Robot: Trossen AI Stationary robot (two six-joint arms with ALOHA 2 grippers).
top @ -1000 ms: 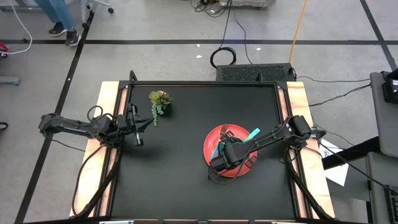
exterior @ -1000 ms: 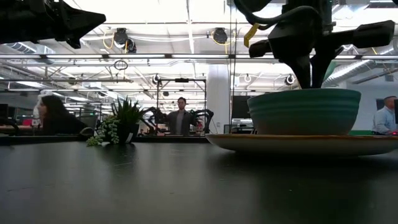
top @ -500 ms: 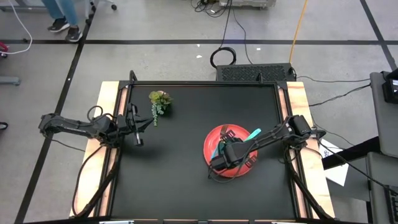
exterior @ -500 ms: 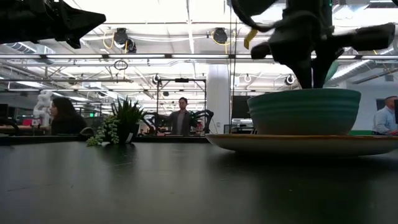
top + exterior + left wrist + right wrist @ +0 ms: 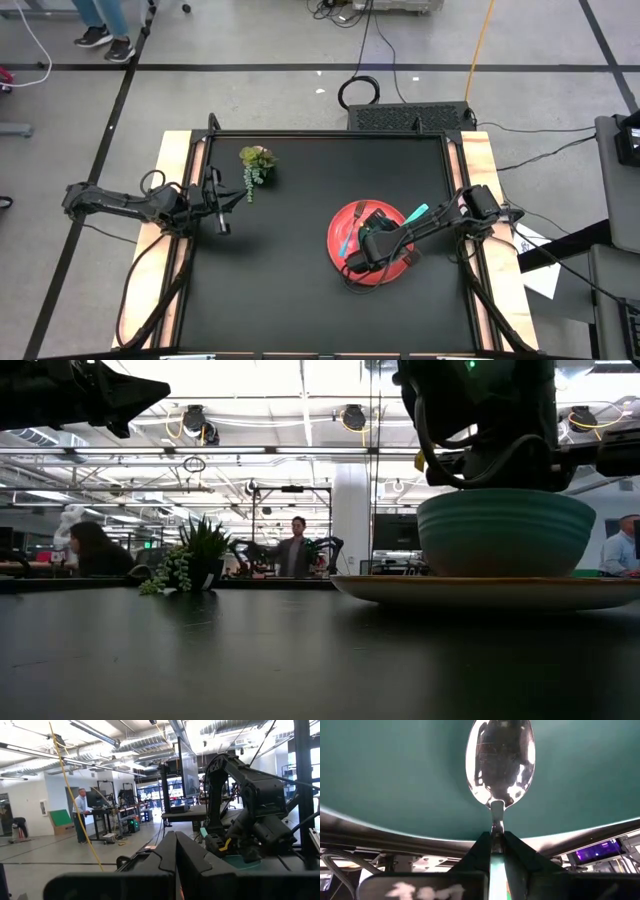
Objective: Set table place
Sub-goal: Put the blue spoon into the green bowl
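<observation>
A round red plate lies on the right half of the black table. A teal bowl stands on it. A blue-handled fork lies on the plate's left part. My right gripper is above the bowl, shut on a teal-handled metal spoon. The spoon's metal end reaches into the bowl, and its handle sticks out behind the gripper. My left gripper waits at the table's left side, shut and empty. My right gripper pinches the spoon's thin neck, just behind its metal bowl, between its two fingers. The fingers point down into the teal bowl and lie along the spoon. Whether the spoon's tip touches the teal bowl I cannot tell.
A small potted green plant stands at the back left of the table. Light wooden strips run along the two short sides. People stand in the room beyond the table.
My right gripper has gone down onto the teal bowl and a little toward the table's right edge, carrying the spoon. The bowl has shifted slightly toward the right on the plate.
</observation>
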